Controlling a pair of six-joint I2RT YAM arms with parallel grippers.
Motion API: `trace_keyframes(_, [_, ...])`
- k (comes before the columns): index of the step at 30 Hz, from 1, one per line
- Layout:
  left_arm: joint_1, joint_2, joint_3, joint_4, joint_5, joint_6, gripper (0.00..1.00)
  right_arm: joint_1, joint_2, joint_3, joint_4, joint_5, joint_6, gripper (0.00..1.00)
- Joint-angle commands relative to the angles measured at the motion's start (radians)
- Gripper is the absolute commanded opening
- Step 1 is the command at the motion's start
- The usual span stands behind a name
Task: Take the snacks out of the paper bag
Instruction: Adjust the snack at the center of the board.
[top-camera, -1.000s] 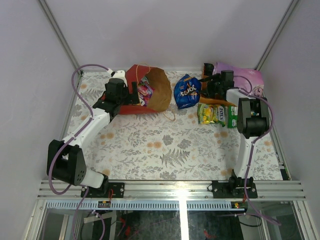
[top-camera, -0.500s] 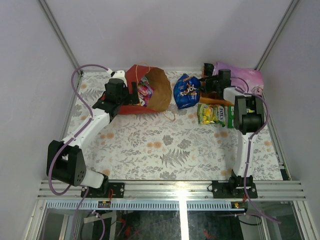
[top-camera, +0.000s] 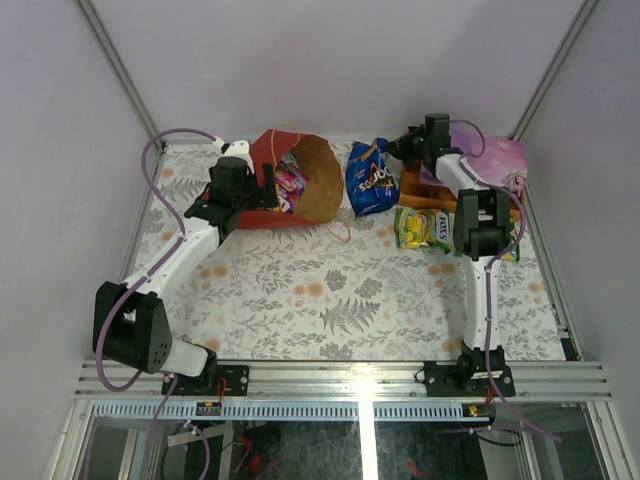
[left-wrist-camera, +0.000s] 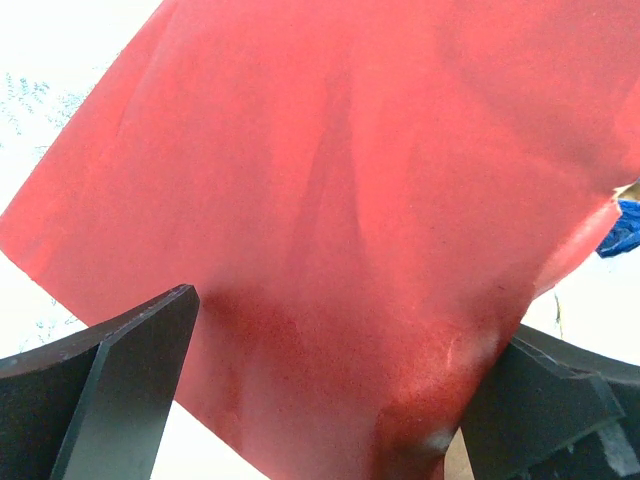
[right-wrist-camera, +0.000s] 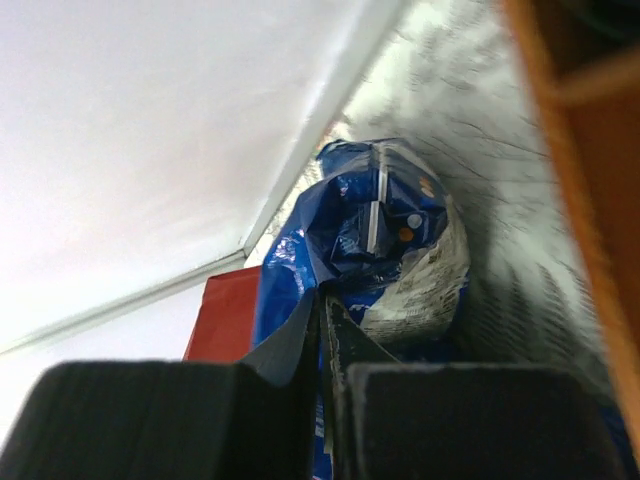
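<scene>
Chip bag (top-camera: 368, 182), blue, sits just right of the paper bag (top-camera: 318, 178) at the far side of the table (top-camera: 330, 300), already outside it. My right gripper (right-wrist-camera: 322, 335) is closed fully on a thin flap of its top edge. I judge this hold slight, so I lift slowly and set it down near the yellow-green pack (top-camera: 422, 228), clear of the orange tray (top-camera: 418, 186). Pink and purple packets (top-camera: 290, 186) sit inside the bag's mouth. My left gripper (left-wrist-camera: 350, 320) stands at full spread astride the red wall, holding nothing. I would close it there first to steady the bag.
</scene>
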Motion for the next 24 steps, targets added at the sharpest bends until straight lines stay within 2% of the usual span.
trace_keyframes(1, [0.016, -0.022, -0.009, 0.034, -0.019, 0.004, 1.0, 0.022, 0.065, 0.333, -0.105, -0.092, -0.271, 0.0])
trace_keyframes(3, [0.016, -0.022, -0.009, 0.035, -0.017, 0.004, 1.0, 0.024, 0.112, 0.454, -0.16, -0.099, -0.371, 0.0])
trace_keyframes(6, [0.018, -0.02, -0.01, 0.034, -0.013, 0.004, 1.0, 0.023, 0.145, 0.522, -0.179, -0.06, -0.512, 0.03])
trace_keyframes(7, [0.018, -0.021, -0.009, 0.034, -0.013, 0.003, 1.0, 0.023, 0.149, 0.525, -0.183, -0.037, -0.553, 0.14])
trace_keyframes(10, [0.018, -0.021, -0.009, 0.034, -0.012, 0.003, 1.0, 0.024, 0.158, 0.529, -0.217, -0.012, -0.663, 0.82])
trace_keyframes(11, [0.017, -0.021, -0.009, 0.033, -0.01, 0.001, 1.0, 0.024, 0.155, 0.531, -0.244, -0.007, -0.694, 0.95])
trace_keyframes(12, [0.017, -0.019, -0.009, 0.033, -0.011, 0.002, 1.0, 0.024, 0.144, 0.525, -0.265, 0.002, -0.722, 1.0])
trace_keyframes(15, [0.016, -0.015, -0.009, 0.034, -0.012, 0.001, 1.0, 0.025, 0.053, 0.419, -0.275, 0.05, -0.766, 1.0])
trace_keyframes(19, [0.017, -0.003, -0.005, 0.032, -0.013, 0.001, 1.0, 0.037, -0.153, 0.147, -0.197, 0.15, -0.764, 1.0])
trace_keyframes(24, [0.018, 0.0, -0.001, 0.028, -0.016, 0.0, 1.0, 0.145, -0.403, -0.2, -0.109, 0.405, -0.819, 1.0])
